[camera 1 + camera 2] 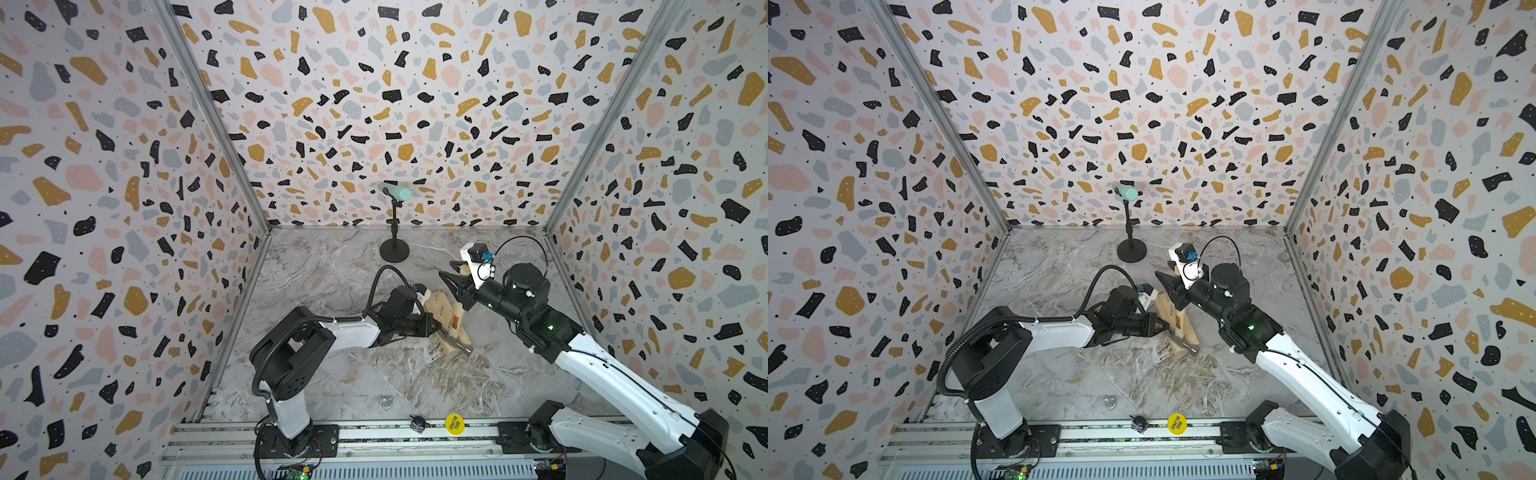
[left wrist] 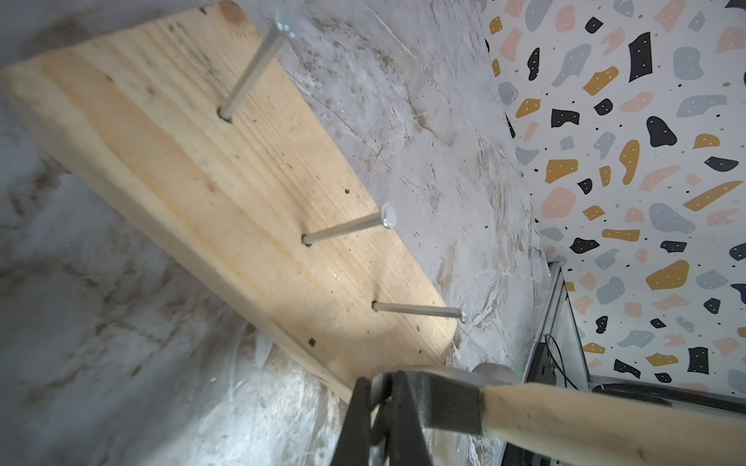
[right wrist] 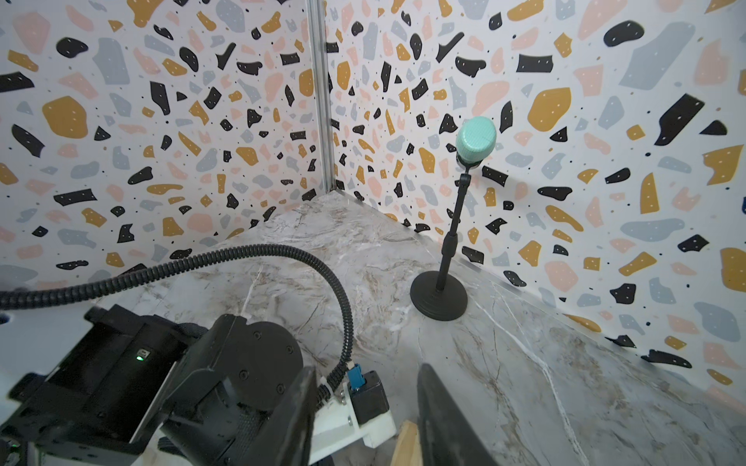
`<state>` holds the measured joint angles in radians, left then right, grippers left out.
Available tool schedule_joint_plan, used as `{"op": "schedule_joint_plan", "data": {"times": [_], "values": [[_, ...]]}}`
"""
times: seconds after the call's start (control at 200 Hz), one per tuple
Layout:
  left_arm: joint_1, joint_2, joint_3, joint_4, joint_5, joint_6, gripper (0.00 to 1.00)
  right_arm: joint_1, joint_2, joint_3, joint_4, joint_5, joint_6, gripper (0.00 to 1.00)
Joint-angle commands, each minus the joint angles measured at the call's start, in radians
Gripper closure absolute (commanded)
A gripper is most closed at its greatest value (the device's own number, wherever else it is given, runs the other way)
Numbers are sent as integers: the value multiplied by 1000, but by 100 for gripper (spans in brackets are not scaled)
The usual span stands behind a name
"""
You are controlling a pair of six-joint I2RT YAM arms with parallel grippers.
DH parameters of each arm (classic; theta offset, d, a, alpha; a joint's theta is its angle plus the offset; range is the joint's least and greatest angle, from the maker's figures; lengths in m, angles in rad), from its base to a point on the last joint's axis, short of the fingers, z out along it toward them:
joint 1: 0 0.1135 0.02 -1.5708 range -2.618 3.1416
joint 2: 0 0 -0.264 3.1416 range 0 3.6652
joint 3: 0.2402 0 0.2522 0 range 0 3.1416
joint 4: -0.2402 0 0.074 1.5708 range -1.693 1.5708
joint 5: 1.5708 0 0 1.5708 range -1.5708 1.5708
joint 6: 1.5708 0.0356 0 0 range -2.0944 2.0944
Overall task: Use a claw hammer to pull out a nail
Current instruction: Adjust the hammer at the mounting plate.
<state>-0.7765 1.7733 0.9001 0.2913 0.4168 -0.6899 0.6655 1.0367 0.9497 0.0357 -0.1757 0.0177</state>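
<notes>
A pale wooden board [image 2: 202, 173] lies on the marble table, with three silvery nails [image 2: 347, 228] standing out of it; which one is the task's nail I cannot tell. The claw hammer [image 1: 456, 322] slants over the board, its steel head [image 2: 440, 403] low at the board's near end and touching no nail. My right gripper [image 1: 446, 268] is part open and empty, high above the table. The left gripper [image 2: 381, 379] is shut, its tips at the board's end against the hammer's head. In both top views the board [image 1: 1165, 307] sits between the arms.
A black microphone stand [image 1: 394, 249] with a mint-green head stands at the back of the table. A yellow disc [image 1: 454, 424], a small dark knob [image 1: 417, 423] and a metal ring [image 1: 386, 402] lie near the front rail. Patterned walls close in three sides.
</notes>
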Motion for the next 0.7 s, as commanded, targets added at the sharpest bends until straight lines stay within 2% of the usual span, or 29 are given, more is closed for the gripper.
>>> {"op": "schedule_joint_plan", "data": {"times": [0.0,0.461,0.696], "values": [[-1,7,20,-34,-60,41,100,7,5,50,-144,-3,4,58],[-1,8,28,-34,-65,49,100,7,-38,81,-259,23,-14,58],[0,8,26,-72,-70,64,100,5,-31,119,-309,39,-33,64]]}}
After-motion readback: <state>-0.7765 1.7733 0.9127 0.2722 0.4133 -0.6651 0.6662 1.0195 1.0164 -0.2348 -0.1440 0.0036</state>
